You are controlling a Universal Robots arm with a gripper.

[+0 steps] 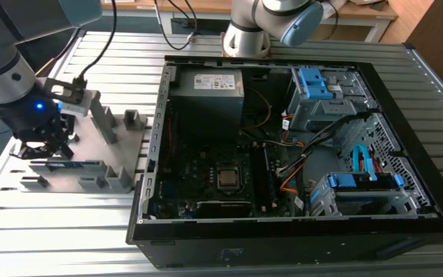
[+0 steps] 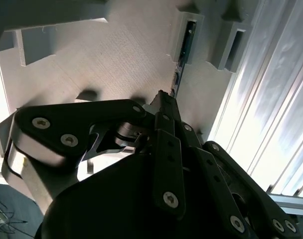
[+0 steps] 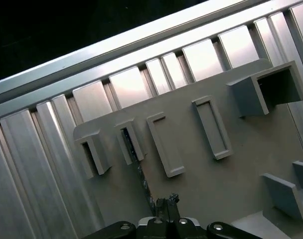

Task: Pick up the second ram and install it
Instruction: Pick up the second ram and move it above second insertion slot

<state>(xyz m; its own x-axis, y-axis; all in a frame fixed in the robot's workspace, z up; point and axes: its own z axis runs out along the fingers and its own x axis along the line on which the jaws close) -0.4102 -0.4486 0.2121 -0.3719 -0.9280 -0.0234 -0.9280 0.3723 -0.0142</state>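
While the arm is hanging over the grey holder plate (image 1: 121, 144) at the exterior view's left, the gripper (image 1: 44, 151) is pointing down at the plate's near row of slots. The second ram (image 1: 75, 165) is standing on edge in that row, its blue board and white label showing, just beside the gripper and outside the computer case (image 1: 283, 245).

In the second wrist view the gripper (image 2: 164, 98) is showing its black fingers drawn together at the tips with no gap visible between them. The tips are sitting by the middle of the second ram (image 2: 185, 42), which is resting edge-on in its slot. Whether the tips are touching the stick cannot be told.

In the first wrist view the gripper (image 3: 167, 201) is lining up with the second ram (image 3: 133, 147).

The open case is lying on the slatted aluminium table (image 1: 52, 231), with the motherboard (image 1: 206, 167) facing up.
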